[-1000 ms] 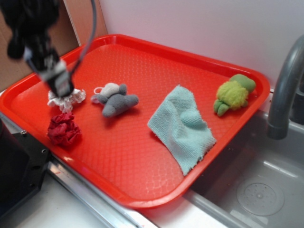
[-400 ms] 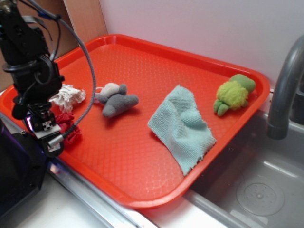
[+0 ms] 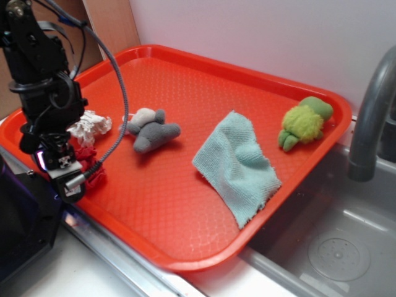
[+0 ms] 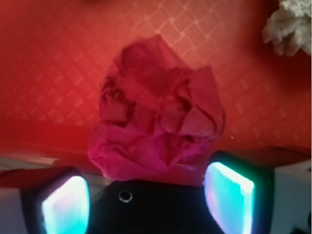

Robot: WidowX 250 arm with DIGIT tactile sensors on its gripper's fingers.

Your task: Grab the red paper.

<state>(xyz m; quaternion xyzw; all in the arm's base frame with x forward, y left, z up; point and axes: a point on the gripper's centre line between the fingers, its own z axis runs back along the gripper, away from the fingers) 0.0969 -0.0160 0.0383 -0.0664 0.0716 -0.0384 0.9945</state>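
The claw (image 4: 146, 204) stands released, one finger on each side of the red paper (image 4: 156, 114), not yet gripping it. The paper lies near the tray's (image 3: 204, 204) front-left edge, with the white wad (image 3: 91, 125) just beside it. To grip well, it should probably lower slightly, stay centred on the ball, clench squarely, and keep clear of the rim and the wad.

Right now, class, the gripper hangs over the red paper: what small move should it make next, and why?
Probably lower a little more, then close. In the wrist view the red paper sits centred between the two open fingertips of the gripper, whose pads do not yet touch it. The white wad lies clear to one side.
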